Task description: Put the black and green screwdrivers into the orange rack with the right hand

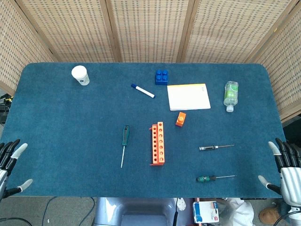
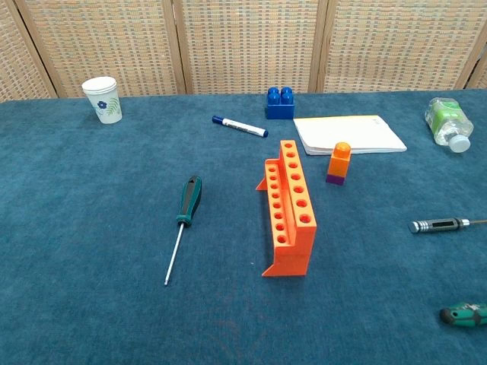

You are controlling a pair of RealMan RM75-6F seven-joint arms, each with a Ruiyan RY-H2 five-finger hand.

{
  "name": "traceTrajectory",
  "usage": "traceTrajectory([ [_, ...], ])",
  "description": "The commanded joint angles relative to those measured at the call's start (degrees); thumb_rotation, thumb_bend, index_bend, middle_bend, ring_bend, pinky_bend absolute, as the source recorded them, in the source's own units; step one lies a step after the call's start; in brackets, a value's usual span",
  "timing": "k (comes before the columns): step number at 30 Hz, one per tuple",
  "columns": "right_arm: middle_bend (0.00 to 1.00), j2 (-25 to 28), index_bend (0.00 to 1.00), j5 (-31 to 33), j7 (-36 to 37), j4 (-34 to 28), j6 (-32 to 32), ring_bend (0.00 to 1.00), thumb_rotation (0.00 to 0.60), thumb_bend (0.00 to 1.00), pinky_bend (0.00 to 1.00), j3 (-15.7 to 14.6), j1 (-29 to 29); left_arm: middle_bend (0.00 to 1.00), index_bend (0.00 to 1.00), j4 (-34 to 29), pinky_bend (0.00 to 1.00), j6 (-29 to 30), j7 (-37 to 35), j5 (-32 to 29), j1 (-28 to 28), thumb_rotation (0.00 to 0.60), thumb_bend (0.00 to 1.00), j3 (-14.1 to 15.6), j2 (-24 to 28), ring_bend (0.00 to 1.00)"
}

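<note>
Three screwdrivers lie flat on the blue surface point(image 1: 70, 122), none of them in the orange rack point(image 1: 157, 143). The rack stands near the middle, its rows of holes all vacant. To its left, well apart, lies a black and green screwdriver point(image 1: 124, 142) with its handle toward the far edge and its thin shaft pointing to the near edge. To the rack's right lie two more: a dark, slim-handled screwdriver point(image 1: 214, 147) and, nearer the front edge, a small green-handled screwdriver point(image 1: 212, 178), both with tips pointing right (the chest view cuts off their shafts).

The right robot hand point(image 1: 284, 168) hangs just off the surface's right front corner, fingers spread wide and holding nothing. The left robot hand point(image 1: 11, 165) sits off the left front corner, likewise spread and empty.

Along the far side stand a paper cup point(image 1: 80, 75), a blue-capped marker point(image 1: 142, 91), a blue brick point(image 1: 162, 77), a white notepad point(image 1: 188, 96) and a clear bottle point(image 1: 230, 95) lying on its side. A small orange block point(image 1: 180, 118) stands between notepad and rack.
</note>
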Motion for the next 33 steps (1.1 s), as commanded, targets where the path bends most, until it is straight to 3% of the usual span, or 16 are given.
traceTrajectory([
  [1, 0.0, -0.02, 0.0, 0.25, -0.18, -0.02, -0.41, 0.0, 0.6, 0.0, 0.0, -0.03, 0.12, 0.0, 0.0, -0.05, 0.0, -0.46, 0.2, -0.19, -0.16, 0.6, 0.0, -0.01, -0.05, 0.0],
  [6, 0.0, 0.5, 0.0, 1.12, 2.0, 0.04, -3.25, 0.0, 0.6, 0.0, 0.0, 0.14, 1.57, 0.0, 0.0, -0.4, 0.0, -0.89, 0.12, -0.55, -0.4, 0.6, 0.0, -0.16, 0.12, 0.0],
  [12, 0.0, 2.21, 0.01, 4.01, 3.66, 2.21, -16.51, 0.0, 0.6, 0.0, 0.0, 3.2, 10.63, 0.0, 0.0, -0.91, 0.0, -1.77, 0.13, -1.49, -0.91, 0.6, 0.0, -0.62, 0.29, 0.0],
  [18, 0.0, 1.2, 0.13, 7.31, 2.57, 5.31, -30.54, 0.0, 0.6, 0.0, 0.0, 5.72, 20.55, 0.0, 0.0, -1.41, 0.0, -2.52, 0.52, -2.46, -1.21, 0.6, 0.0, -0.98, 0.37, 0.0],
  [21, 0.0, -1.01, 0.25, 8.66, 2.87, 6.93, -34.55, 0.0, 0.6, 0.0, 0.0, 6.34, 23.82, 0.0, 0.0, -1.53, 0.0, -2.98, 0.55, -3.06, -1.38, 0.6, 0.0, -1.16, 0.4, 0.0],
  [24, 0.0, -3.61, 0.34, 9.24, 1.82, 9.22, -36.87, 0.0, 0.6, 0.01, 0.0, 6.29, 26.01, 0.0, 0.0, -1.66, 0.0, -3.45, 0.48, -3.55, -1.59, 0.6, 0.0, -1.3, 0.49, 0.0],
  [33, 0.0, -9.4, 0.37, 10.95, -1.79, 13.4, -40.43, 0.0, 0.6, 0.09, 0.0, 4.38, 28.89, 0.0, 0.0, -1.92, 0.0, -4.45, -0.54, -5.44, -2.08, 0.6, 0.0, -1.99, 0.99, 0.0],
])
